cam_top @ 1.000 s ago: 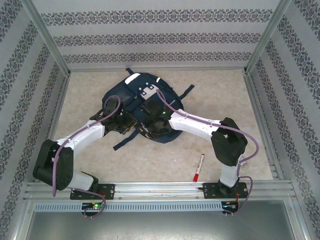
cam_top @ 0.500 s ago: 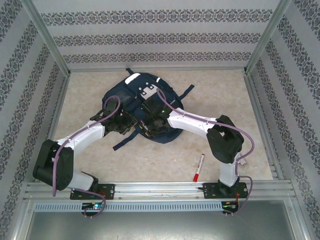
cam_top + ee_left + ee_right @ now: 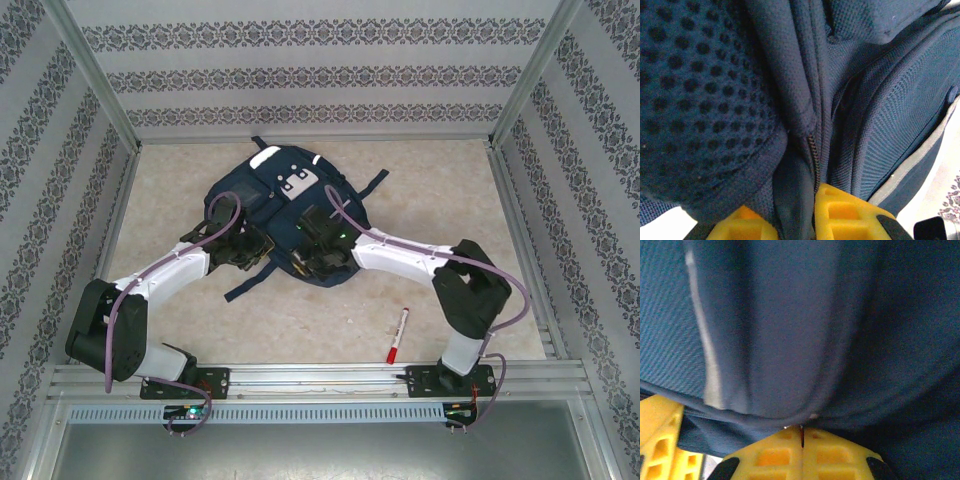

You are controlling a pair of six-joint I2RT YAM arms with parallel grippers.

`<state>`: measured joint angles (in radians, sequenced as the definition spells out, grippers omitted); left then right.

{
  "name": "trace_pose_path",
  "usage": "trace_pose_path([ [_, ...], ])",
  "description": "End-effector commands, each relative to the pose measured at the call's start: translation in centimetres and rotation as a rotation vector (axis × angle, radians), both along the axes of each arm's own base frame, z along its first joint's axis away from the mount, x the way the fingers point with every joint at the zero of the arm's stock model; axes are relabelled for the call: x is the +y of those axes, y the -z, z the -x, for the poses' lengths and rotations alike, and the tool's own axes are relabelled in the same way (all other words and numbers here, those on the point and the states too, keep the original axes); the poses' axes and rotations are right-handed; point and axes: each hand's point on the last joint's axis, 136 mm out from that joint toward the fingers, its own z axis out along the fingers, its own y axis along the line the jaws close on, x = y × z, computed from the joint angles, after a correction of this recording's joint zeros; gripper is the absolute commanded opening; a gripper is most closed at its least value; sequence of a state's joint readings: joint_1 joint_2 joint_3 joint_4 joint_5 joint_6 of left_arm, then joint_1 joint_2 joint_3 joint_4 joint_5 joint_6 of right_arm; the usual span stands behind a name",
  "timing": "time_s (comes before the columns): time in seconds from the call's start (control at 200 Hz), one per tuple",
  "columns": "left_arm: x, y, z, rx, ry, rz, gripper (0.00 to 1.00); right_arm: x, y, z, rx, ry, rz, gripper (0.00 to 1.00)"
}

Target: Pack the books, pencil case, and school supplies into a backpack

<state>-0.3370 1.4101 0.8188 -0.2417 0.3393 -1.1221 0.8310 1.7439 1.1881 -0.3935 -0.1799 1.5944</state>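
The navy backpack (image 3: pixel 280 180) lies flat at the middle back of the table. My left gripper (image 3: pixel 264 244) is at its near left edge, shut on a fold of backpack fabric (image 3: pixel 790 185) beside a zipper line (image 3: pixel 812 150). My right gripper (image 3: pixel 303 263) is at the bag's near edge. Its yellow fingers (image 3: pixel 835 455) are pressed together, and their tips rest against a rolled seam of the backpack (image 3: pixel 790 330). The red-capped white marker (image 3: pixel 398 334) lies on the table near the right arm's base. Books and pencil case are out of view.
Patterned walls and metal frame posts (image 3: pixel 95 75) box in the table on three sides. The aluminium rail (image 3: pixel 320 378) with both arm bases runs along the near edge. Dark backpack straps (image 3: pixel 248 283) trail onto the beige tabletop.
The right arm's elbow swung out to the right and its wrist shifted slightly right over the bag's near edge. Its jaws closed fully. The left arm stayed put.
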Motion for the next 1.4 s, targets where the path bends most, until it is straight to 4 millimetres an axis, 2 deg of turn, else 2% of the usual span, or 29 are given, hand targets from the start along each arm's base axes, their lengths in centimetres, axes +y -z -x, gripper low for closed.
trace_pose_path([
  [0.0,2.1,-1.9,-1.5,-0.109,-0.033,-0.048,0.06,-4.7,1.9,1.0,0.019,0.003,0.117,0.00],
  [0.19,4.2,-1.5,-2.3,-0.137,-0.040,-0.103,0.04,-9.9,2.5,2.0,0.004,-0.001,0.200,0.00],
  [0.26,5.0,-1.5,-2.7,-0.147,-0.046,-0.109,0.04,-11.6,2.2,1.5,-0.034,-0.042,0.235,0.00],
  [0.32,5.4,-1.5,-3.0,-0.158,-0.033,-0.112,0.04,-12.0,1.7,0.4,-0.125,-0.160,0.258,0.00],
  [0.4,5.8,-1.3,-3.3,-0.158,-0.009,-0.109,0.04,-10.1,1.0,-1.1,-0.328,-0.460,0.217,0.00],
  [0.46,6.1,-0.8,-3.4,-0.137,0.000,-0.094,0.04,-9.8,1.1,-1.5,-0.424,-0.621,0.223,0.00],
  [0.525,6.1,-0.6,-3.5,-0.133,0.021,-0.078,0.07,-9.7,1.5,-1.6,-0.474,-0.726,0.235,0.00],
  [0.585,5.8,-0.7,-3.7,-0.123,0.051,-0.059,0.11,-8.9,0.9,-1.4,-0.502,-0.788,0.183,0.00],
  [0.645,5.3,-0.8,-3.4,-0.094,0.088,-0.041,0.20,-7.4,-0.9,-0.9,-0.552,-0.846,0.135,0.02],
  [0.754,3.9,-1.3,-2.5,-0.058,0.121,0.049,0.48,-5.3,-4.0,0.1,-0.630,-0.911,0.156,0.19],
  [0.814,3.4,-1.6,-1.7,-0.047,0.117,0.100,0.54,-4.0,-5.3,0.7,-0.661,-0.923,0.156,0.25],
  [0.899,3.6,-2.2,-0.4,-0.028,0.107,0.104,0.57,-1.9,-6.6,1.5,-0.688,-0.963,0.145,0.29],
  [0.999,4.7,-2.6,1.4,0.010,0.080,0.046,0.58,-0.6,-6.1,1.7,-0.668,-1.005,0.231,0.34],
  [1.194,5.0,-3.7,3.2,0.032,0.063,0.044,0.59,-1.4,-3.3,0.7,-0.567,-0.993,0.478,0.42],
  [1.309,5.2,-3.1,3.6,0.034,0.022,0.057,0.59,-1.5,-2.2,0.5,-0.517,-1.014,0.524,0.44],
  [1.394,5.2,-1.9,3.9,0.058,0.001,0.058,0.59,-0.9,-1.3,0.5,-0.496,-1.022,0.526,0.45],
])
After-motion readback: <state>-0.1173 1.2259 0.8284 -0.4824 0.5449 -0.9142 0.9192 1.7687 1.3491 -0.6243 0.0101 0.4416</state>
